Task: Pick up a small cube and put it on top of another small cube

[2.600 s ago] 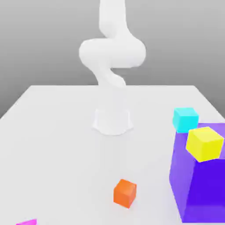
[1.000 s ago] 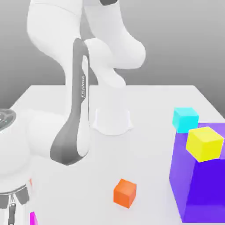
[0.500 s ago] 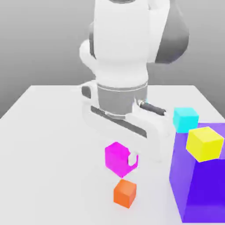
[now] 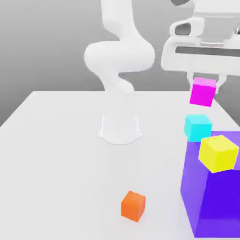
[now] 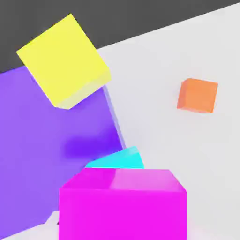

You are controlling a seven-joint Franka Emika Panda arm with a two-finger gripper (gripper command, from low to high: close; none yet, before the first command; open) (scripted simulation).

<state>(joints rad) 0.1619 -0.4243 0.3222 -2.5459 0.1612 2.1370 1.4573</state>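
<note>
1. Magenta cube [image 4: 203,92] is clamped between the fingers of my claw [image 4: 205,80], lifted off the table [image 4: 56,140].
2. Cyan cube [image 4: 197,127] sits directly below my claw, partly hidden behind the magenta cube in the hand view.
3. Purple cube is cut off at the frame edge.

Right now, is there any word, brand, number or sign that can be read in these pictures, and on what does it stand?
None: no readable text on the magenta cube, cyan cube, yellow cube, orange cube, purple cube, the gripper or the arm.
</note>
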